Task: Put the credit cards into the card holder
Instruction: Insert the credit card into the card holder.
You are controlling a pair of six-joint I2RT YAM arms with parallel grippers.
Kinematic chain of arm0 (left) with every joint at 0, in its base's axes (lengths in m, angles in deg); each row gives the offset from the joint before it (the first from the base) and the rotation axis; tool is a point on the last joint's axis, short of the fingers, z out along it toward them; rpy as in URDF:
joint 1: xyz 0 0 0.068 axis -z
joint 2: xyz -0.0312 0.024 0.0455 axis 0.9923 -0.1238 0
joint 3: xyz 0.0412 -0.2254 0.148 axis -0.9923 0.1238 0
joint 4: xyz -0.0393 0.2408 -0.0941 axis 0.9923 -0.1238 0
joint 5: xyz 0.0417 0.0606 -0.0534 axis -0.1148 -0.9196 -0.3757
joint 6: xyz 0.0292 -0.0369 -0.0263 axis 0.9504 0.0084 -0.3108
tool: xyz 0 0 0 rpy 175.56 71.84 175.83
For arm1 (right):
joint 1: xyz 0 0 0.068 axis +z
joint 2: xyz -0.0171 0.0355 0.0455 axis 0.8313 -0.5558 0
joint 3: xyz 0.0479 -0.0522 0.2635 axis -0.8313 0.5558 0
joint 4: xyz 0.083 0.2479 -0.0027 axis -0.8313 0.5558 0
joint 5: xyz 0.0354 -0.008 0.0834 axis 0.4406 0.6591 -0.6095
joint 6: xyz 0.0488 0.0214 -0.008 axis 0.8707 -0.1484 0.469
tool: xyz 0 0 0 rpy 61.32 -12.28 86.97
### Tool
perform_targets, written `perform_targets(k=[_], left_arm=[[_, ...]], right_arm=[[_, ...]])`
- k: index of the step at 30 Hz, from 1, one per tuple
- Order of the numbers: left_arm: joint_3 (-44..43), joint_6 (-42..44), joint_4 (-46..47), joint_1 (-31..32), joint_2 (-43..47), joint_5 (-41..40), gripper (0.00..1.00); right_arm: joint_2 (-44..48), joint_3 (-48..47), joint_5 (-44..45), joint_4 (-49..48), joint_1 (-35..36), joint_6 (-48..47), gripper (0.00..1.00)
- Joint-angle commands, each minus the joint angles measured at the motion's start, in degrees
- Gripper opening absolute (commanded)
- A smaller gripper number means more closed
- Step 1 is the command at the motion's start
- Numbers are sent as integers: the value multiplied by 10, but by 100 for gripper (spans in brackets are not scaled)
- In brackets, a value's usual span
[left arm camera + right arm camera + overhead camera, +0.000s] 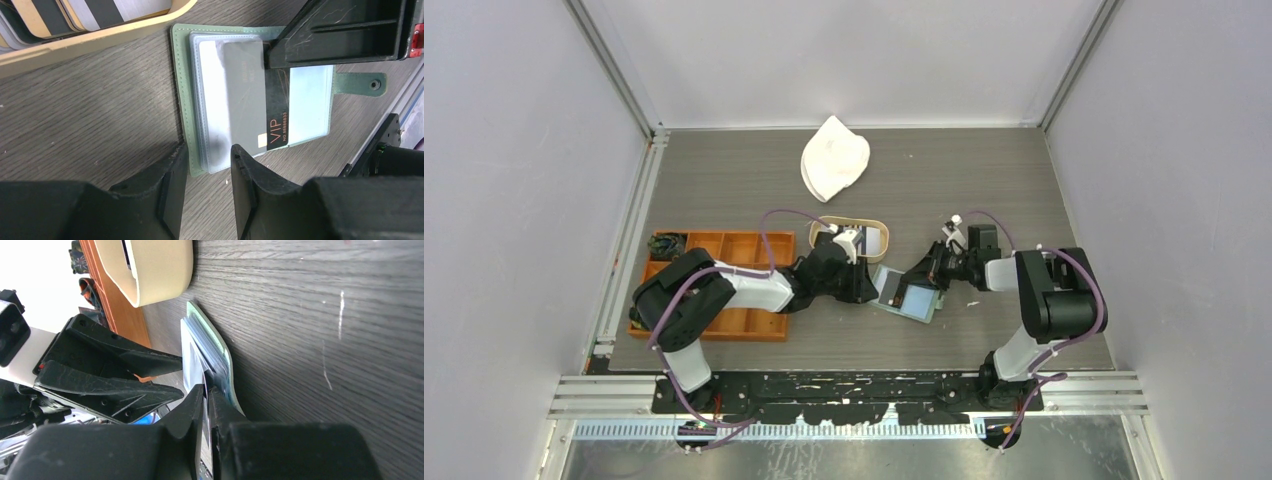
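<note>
The sage-green card holder (181,75) lies open on the table, clear pockets up, its snap tab (360,84) to the right. A black card marked VIP (245,95) sits partly inside a clear pocket. My right gripper (206,387) is shut on that card's outer end; its fingers (340,35) show in the left wrist view. My left gripper (209,152) is partly open, its fingertips astride the holder's near left corner. In the top view the holder (904,295) lies between the left gripper (869,285) and the right gripper (929,268). More cards (100,10) lie in the wooden tray.
The oval tan wooden tray (816,238) stands just behind the left gripper, its rim (100,37) close to the holder. An orange compartmented tray (734,245) is at the left. A white crumpled object (834,158) lies at the back centre.
</note>
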Motion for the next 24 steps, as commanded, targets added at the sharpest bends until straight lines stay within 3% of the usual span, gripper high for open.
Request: perform_targets(k=[1,9,17,24], left_arm=[[-20,2,7,5,-14,21,38],[-1,0,-1,5,24,-8,41],[2,43,-96,64,140,-120,47],[-79,48,-104,141,83,-162,43]], right_arm=[[-16,-24,-32,11,16,-22,14],[-23,-48,-35,52,15,-42,22],[-36,-60,-37,70,14,-48,25],[-40,-64,-39,77,14,-51,26]])
